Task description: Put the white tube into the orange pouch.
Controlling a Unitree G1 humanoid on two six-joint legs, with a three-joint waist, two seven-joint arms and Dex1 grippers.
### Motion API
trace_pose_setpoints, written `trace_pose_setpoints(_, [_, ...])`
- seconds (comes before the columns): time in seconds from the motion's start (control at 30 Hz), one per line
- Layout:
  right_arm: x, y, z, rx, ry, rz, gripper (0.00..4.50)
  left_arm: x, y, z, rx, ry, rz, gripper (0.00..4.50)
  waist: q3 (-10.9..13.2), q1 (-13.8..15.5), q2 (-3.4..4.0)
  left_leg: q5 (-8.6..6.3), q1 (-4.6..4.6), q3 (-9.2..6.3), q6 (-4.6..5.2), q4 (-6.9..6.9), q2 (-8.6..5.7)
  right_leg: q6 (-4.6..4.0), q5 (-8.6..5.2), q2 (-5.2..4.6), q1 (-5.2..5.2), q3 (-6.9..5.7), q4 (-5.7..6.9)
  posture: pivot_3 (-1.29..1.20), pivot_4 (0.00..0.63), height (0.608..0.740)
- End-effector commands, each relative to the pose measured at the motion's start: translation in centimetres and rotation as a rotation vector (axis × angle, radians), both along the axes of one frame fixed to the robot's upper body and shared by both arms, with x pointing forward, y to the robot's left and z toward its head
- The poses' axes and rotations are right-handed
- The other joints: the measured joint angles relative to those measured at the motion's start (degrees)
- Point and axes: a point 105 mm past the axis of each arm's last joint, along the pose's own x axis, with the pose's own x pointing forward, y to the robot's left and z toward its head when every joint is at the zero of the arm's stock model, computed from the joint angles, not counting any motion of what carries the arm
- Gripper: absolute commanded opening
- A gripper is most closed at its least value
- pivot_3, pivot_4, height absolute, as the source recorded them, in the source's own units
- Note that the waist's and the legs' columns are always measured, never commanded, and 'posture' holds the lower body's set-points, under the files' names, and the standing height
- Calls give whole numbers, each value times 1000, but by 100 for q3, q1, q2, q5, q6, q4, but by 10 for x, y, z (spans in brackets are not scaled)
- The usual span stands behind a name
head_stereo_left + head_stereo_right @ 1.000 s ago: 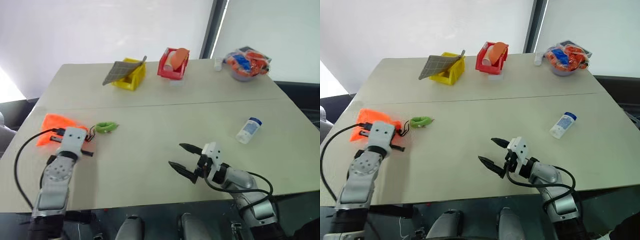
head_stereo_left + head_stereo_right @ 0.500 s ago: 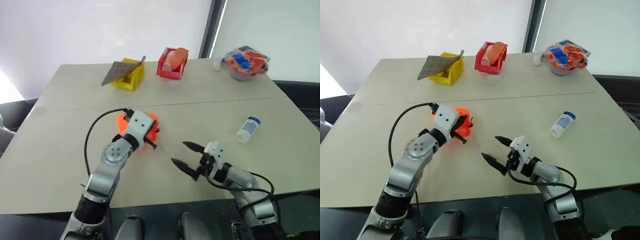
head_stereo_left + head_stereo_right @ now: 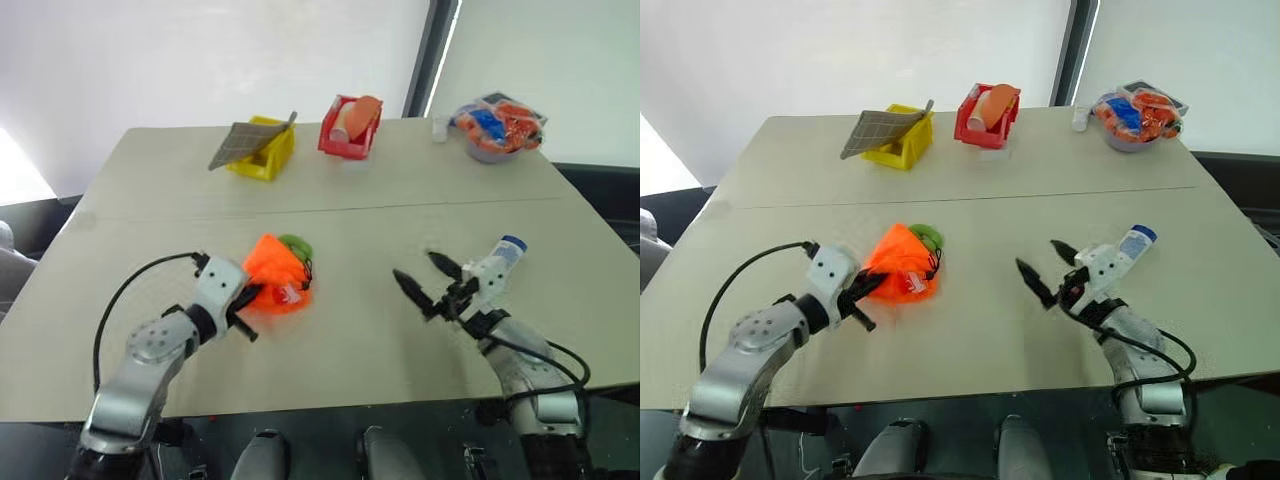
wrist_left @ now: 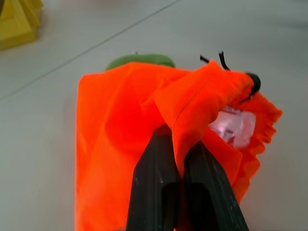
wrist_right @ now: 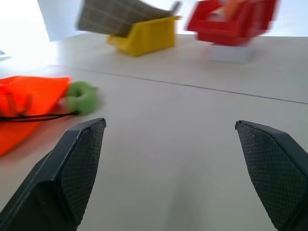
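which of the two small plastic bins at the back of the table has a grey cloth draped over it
The yellow plastic bin, on the robot's left of the pair; a grey checked cloth lies over it. The red plastic bin holds an orange object instead.

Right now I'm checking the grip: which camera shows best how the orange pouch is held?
The left wrist view: the left pincer has a fold of the orange pouch pinched between its shut fingers, near the gathered mouth. Both eye views show the pouch whole on the table, the grip small. The right wrist view shows one corner and the green tag.
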Motion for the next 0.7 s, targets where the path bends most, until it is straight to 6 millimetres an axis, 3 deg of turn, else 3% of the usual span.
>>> trace_pose_setpoints(0.03, [3, -18, 12, 0, -62, -92, 4500, 1, -3, 8, 16, -47, -29, 54, 0, -9, 1, 0, 0, 0, 0, 0, 0, 0, 0, 0, 0, 0, 0, 0, 150, 740])
trace_pose_setpoints(0.33, [15, -79, -4, -99, -45, -561, 4500, 7, -20, -3, -11, -33, -39, 54, 0, -23, 11, 0, 1, 2, 0, -2, 0, -13, 8, 1, -1, 1, 1, 0, 150, 740])
trace_pose_setpoints(0.47, [13, -90, -16, -101, 2, -705, 4500, 11, -26, -8, -33, -31, -19, 54, 0, -29, 14, 0, 2, 2, 1, -4, 0, -17, 11, 1, -1, 1, 2, 0, 150, 740])
trace_pose_setpoints(0.7, [17, -90, -25, -64, 60, -817, 4500, 13, -33, -10, -31, -38, -30, 54, 1, -41, 20, 1, 5, 2, 1, -2, 0, -7, 5, 2, 1, 2, 5, 0, 150, 740])
